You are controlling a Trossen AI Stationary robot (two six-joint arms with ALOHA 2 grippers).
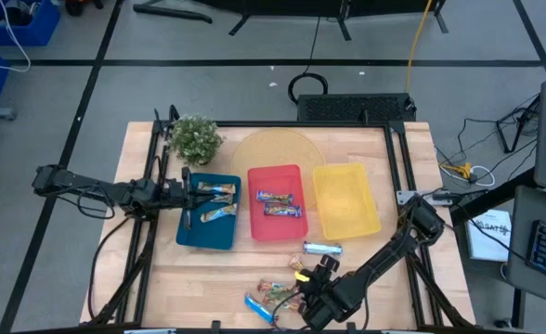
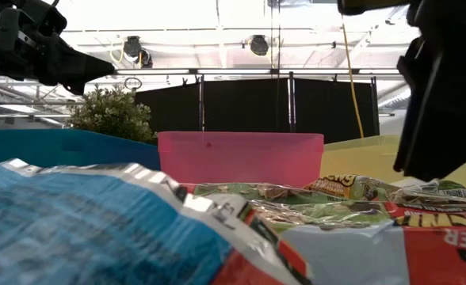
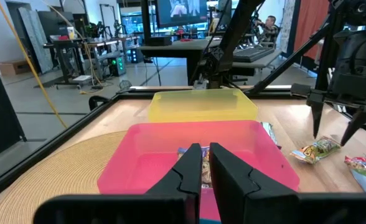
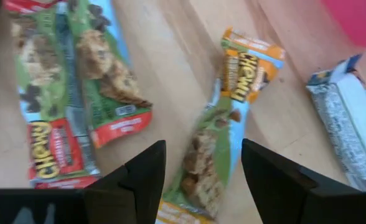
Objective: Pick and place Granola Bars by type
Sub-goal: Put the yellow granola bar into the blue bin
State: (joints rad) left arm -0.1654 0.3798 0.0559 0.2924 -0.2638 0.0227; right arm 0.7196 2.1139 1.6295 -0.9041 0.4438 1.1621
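Right gripper low over the loose Granola Bars at the bottom centre of the high view, on the bare wooden table below the trays. Fingers about half open, released, holding nothing. Directly between them in the right wrist view, the orange-ended bar, lying flat on the wood. Long axis running away from the pincer and a little slanted, so roughly across the line from one finger to the other; fingers standing on each long side of it, which looks favourable for a straight descent and closing. To the left in that frame, two red-labelled bars, close enough to be touched by the left finger if the descent drifts. At the right edge, a silver-wrapped bar, apart from the target.

Left gripper far from this pile, hanging over the blue tray at the left of the high view, fingers clenched almost together with nothing seen between them. Clearly the farther arm for this pick.

Already sorted: three bars in the blue tray, two in the red tray; yellow tray without any bar.
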